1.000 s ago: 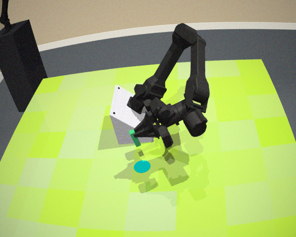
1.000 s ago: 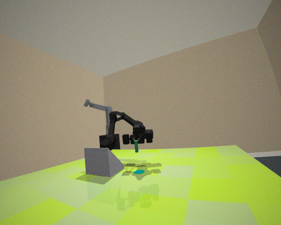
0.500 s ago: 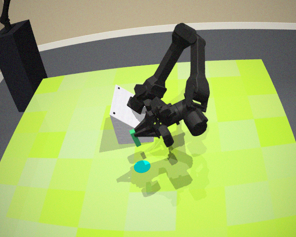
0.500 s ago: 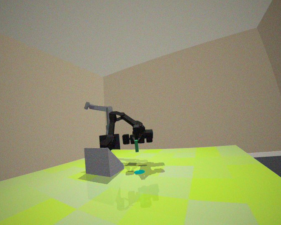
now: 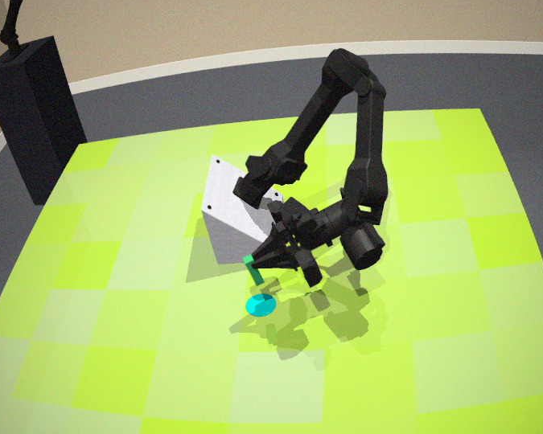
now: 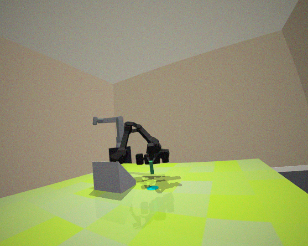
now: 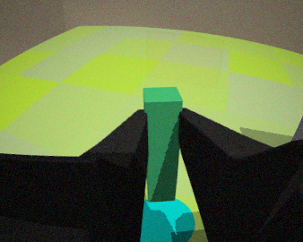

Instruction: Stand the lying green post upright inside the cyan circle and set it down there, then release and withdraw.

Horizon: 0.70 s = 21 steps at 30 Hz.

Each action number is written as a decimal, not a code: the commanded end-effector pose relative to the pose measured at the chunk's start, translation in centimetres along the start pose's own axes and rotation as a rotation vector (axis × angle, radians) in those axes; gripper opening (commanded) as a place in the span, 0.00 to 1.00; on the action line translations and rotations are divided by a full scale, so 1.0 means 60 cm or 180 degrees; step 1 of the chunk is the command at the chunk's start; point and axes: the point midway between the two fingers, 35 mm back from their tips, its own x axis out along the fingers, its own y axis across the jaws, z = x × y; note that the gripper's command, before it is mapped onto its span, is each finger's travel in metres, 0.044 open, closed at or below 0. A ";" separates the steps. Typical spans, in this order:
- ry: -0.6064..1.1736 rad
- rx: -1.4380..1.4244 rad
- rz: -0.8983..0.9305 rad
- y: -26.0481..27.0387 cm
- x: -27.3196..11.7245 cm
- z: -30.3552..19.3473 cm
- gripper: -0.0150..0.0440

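The green post (image 5: 255,272) (image 6: 151,167) (image 7: 162,141) is held near its top end and hangs close to upright, its lower end in the air. My gripper (image 5: 252,262) (image 6: 151,161) (image 7: 161,117) is shut on it, with a finger on each side. The cyan circle (image 5: 261,305) (image 6: 152,187) (image 7: 185,217) lies flat on the table below the post. In the wrist view it shows just past the post's lower end, partly hidden by the left finger. Shadows fall across part of the circle.
A grey wedge-shaped block (image 5: 232,239) (image 6: 107,176) with a white sloping face stands beside the gripper and the post, close to the arm. A dark pedestal (image 5: 34,116) with another arm stands beyond the table's edge.
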 end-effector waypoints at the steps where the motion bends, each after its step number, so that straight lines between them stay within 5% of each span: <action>1: -0.0016 0.0009 -0.0010 -0.001 0.007 -0.027 0.29; 21: -0.0006 -0.0014 -0.0004 -0.008 0.035 -0.110 0.29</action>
